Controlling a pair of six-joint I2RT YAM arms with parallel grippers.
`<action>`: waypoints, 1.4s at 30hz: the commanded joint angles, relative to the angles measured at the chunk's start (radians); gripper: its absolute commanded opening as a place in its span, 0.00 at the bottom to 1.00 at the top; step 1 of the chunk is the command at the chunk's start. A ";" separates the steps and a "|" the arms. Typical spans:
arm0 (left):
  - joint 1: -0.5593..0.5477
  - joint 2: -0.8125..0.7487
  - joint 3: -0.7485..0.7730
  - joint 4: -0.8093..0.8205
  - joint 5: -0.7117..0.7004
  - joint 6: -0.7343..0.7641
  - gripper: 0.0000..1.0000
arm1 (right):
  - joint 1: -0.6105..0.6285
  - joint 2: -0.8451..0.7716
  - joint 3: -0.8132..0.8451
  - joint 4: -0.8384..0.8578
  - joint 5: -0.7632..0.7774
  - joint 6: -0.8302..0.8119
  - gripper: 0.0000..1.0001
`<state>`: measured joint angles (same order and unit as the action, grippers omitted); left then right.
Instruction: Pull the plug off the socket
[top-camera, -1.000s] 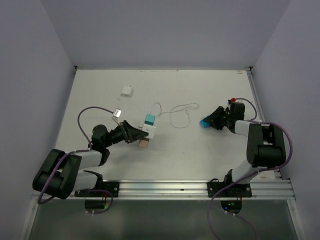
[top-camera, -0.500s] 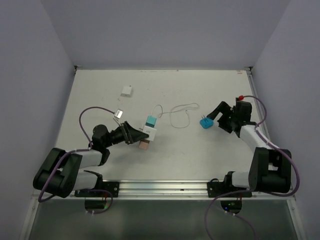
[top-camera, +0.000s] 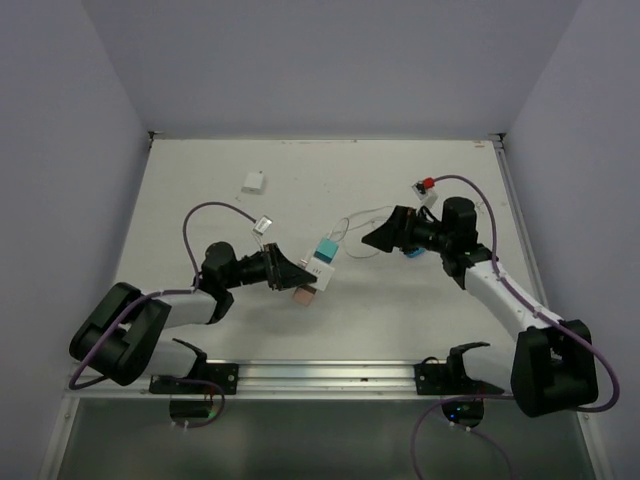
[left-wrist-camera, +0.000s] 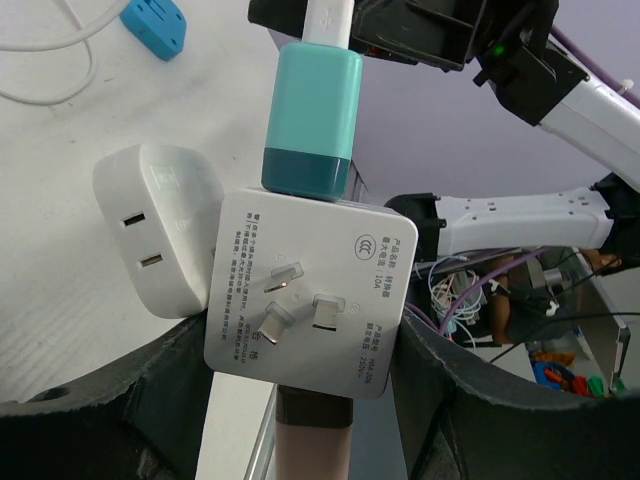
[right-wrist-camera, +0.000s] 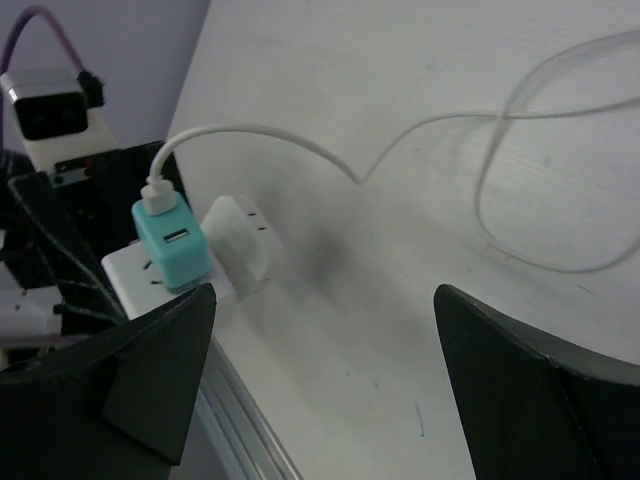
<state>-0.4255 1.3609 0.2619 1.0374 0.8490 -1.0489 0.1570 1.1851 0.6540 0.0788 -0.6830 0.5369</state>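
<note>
My left gripper is shut on the white cube socket, which it holds off the table; the jaws press on two sides of the socket in the left wrist view. A teal plug with a white cable sits in its top side, a white plug in its left side and a pinkish-brown plug in its underside. My right gripper is open and empty, just right of the teal plug. In the right wrist view the teal plug lies ahead of my left finger.
A loose blue plug lies on the table under the right wrist. The white cable loops across the table's middle. A flat white block lies at the back left. A metal rail runs along the near edge.
My right gripper opened and left the blue plug on the table, then swung left towards the socket. The left gripper carried the socket a little to the right and turned it.
</note>
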 joint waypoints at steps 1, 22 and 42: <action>-0.038 -0.002 0.066 0.047 0.018 0.053 0.00 | 0.062 0.010 0.019 0.166 -0.165 0.009 0.94; -0.076 -0.028 0.083 0.061 -0.004 0.056 0.00 | 0.322 0.149 0.090 0.373 -0.199 0.067 0.81; -0.078 -0.040 -0.023 0.171 -0.045 0.010 0.00 | 0.311 0.286 0.141 0.602 -0.224 0.245 0.00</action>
<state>-0.4969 1.3464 0.2607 1.0893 0.8021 -1.0397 0.4892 1.4609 0.7311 0.5514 -0.9382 0.7090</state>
